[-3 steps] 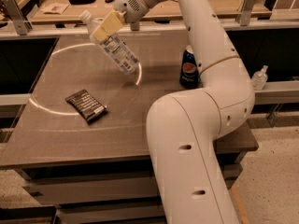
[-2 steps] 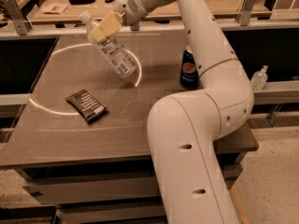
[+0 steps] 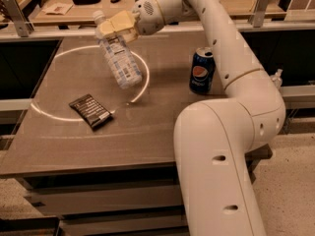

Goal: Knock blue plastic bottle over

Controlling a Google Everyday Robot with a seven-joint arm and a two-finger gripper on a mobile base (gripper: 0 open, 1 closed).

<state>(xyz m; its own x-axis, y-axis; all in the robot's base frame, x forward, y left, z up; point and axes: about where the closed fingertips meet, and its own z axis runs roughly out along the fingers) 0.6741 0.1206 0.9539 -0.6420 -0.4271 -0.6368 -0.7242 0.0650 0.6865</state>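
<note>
Here, hand (image 3: 117, 27) over tilted blue plastic bottle (image 3: 123, 65), neck hidden.

Consists of a glossy white arm (image 3: 246, 107) built from fat, rounded tubular segments, joined at bulbous elbows with thin grey seams. Carries two small dark oval recesses on the broad lower segment (image 3: 216, 181) and a few tiny dark holes along the slimmer upper link (image 3: 216, 38), plus a rounded wrist housing (image 3: 150, 9) speckled with a patch of fine dark dots. Ends at the upper left of the view in a blocky gripper (image 3: 112, 28) of pale tan-yellow, duller and more matt than the white shell behind it.
</note>
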